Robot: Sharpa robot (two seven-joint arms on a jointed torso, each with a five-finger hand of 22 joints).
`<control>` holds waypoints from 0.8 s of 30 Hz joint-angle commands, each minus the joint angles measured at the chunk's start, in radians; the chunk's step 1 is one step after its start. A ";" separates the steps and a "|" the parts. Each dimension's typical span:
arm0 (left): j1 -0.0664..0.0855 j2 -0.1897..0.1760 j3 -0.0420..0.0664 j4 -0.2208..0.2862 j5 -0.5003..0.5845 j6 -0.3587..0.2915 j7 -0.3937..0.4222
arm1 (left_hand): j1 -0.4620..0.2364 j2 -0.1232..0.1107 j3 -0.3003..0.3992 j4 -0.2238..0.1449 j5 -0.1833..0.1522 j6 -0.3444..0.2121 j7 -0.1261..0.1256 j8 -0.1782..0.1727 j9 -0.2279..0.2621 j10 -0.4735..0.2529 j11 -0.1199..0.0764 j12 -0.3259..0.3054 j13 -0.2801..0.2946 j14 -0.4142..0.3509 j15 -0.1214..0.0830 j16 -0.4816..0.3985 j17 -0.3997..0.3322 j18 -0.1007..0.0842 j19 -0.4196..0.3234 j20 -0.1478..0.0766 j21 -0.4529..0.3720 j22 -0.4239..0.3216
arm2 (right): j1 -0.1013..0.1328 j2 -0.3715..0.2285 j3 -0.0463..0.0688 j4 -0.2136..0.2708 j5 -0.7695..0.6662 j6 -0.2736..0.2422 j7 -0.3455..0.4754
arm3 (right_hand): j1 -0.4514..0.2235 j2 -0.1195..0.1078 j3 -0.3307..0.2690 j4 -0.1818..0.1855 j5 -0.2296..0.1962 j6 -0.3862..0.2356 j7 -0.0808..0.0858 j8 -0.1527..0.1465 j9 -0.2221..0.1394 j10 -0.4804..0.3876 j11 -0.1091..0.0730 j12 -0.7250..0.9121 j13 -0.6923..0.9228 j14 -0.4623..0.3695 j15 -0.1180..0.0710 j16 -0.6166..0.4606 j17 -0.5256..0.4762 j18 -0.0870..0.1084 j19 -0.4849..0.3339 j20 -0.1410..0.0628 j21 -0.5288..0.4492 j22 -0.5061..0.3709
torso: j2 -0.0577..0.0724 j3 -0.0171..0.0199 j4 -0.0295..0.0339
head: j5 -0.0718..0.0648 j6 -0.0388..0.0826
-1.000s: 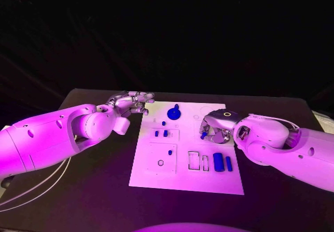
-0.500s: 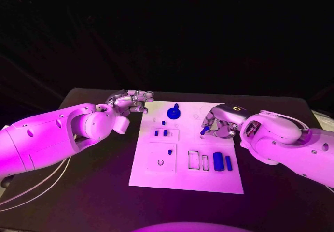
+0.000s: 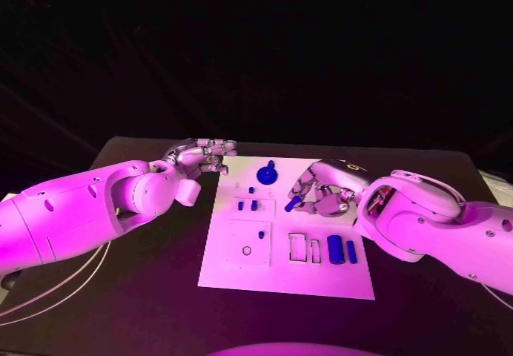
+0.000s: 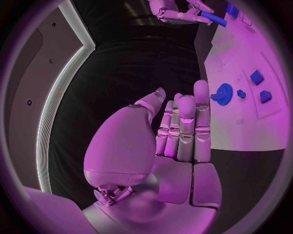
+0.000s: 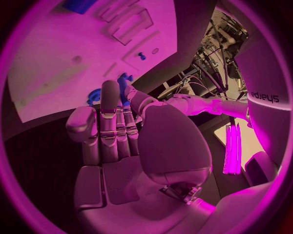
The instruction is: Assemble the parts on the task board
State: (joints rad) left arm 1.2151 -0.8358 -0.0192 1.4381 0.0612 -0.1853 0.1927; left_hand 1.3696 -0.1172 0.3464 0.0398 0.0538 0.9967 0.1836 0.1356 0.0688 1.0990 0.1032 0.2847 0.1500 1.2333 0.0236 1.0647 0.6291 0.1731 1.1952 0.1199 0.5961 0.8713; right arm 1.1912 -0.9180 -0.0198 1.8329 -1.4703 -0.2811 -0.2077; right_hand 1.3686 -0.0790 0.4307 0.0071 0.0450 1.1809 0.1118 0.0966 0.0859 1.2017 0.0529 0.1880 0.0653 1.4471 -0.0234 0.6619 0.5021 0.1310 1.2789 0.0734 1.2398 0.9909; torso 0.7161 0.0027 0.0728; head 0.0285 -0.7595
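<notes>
The white task board lies in the middle of the black table. My right hand hovers over the board's right half and pinches a short blue peg that sticks out towards the board's middle. The left wrist view shows that same peg in the right hand. My left hand hangs by the board's far left corner, its fingers straight and holding nothing. A blue gear stands at the board's far edge.
Two small blue blocks stand left of centre, and a tiny blue pin sits nearer me. Two long blue bars lie near the right edge beside two empty rectangular slots. Bare black table surrounds the board.
My right hand has risen over the board, carrying the blue peg up and slightly left. The left hand has stayed put.
</notes>
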 commanded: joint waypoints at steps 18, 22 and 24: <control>0.000 0.010 0.001 0.009 0.002 0.011 0.008 | 0.009 0.000 -0.002 -0.005 0.005 -0.007 -0.001 0.006 0.001 -0.004 0.000 0.007 0.001 -0.003 -0.003 0.001 -0.002 0.010 0.002 0.002 -0.004 -0.001 | -0.116 0.209 -0.010 -0.056 -0.222 0.060 0.030 | 0.002 0.005 0.011 -0.002 0.004 0.005 0.002 0.005 0.000 0.002 0.001 -0.011 -0.001 0.004 -0.005 0.007 0.003 -0.015 0.008 0.003 0.007 0.003 | 0.002 -0.0007 0.0013 | 0.016 -0.006; 0.000 0.010 0.001 0.014 0.002 0.011 0.007 | 0.009 0.000 -0.002 -0.005 0.005 -0.007 -0.001 0.006 0.001 -0.004 0.000 0.007 0.001 -0.003 -0.003 0.001 -0.002 0.010 0.002 0.002 -0.004 -0.001 | -0.124 0.227 -0.011 -0.071 -0.236 0.063 0.008 | 0.002 0.006 0.013 -0.003 0.004 0.003 0.003 0.004 0.000 0.002 0.001 -0.013 -0.001 0.004 -0.004 0.008 0.003 -0.015 0.008 0.003 0.007 0.003 | 0.001 -0.0004 0.0010 | 0.018 -0.009; 0.000 0.009 0.001 0.016 0.002 0.011 0.007 | 0.009 0.000 -0.002 -0.005 0.005 -0.007 -0.001 0.006 0.001 -0.004 0.000 0.007 0.001 -0.003 -0.003 0.001 -0.002 0.010 0.002 0.002 -0.004 -0.001 | -0.126 0.232 -0.012 -0.076 -0.239 0.065 -0.001 | 0.003 0.006 0.014 -0.003 0.004 0.003 0.003 0.004 0.000 0.002 0.001 -0.014 -0.001 0.004 -0.004 0.008 0.003 -0.015 0.009 0.003 0.008 0.004 | 0.001 -0.0009 0.0007 | 0.018 -0.010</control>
State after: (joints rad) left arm 1.2150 -0.8274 -0.0192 1.4500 0.0616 -0.1847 0.1920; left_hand 1.3696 -0.1172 0.3464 0.0398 0.0538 0.9966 0.1836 0.1355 0.0687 1.0991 0.1033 0.2899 0.1497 1.2333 0.0235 1.0647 0.6278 0.1716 1.1952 0.1199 0.5962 0.8714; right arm 1.0667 -0.6886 -0.0313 1.7590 -1.6625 -0.2436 -0.1898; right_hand 1.3671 -0.0809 0.4397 0.0042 0.0464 1.1814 0.1124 0.0996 0.0847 1.2018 0.0530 0.1777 0.0654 1.4470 -0.0234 0.6651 0.5041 0.1311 1.2824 0.0771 1.2438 0.9932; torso 0.7173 0.0017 0.0734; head 0.0453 -0.7682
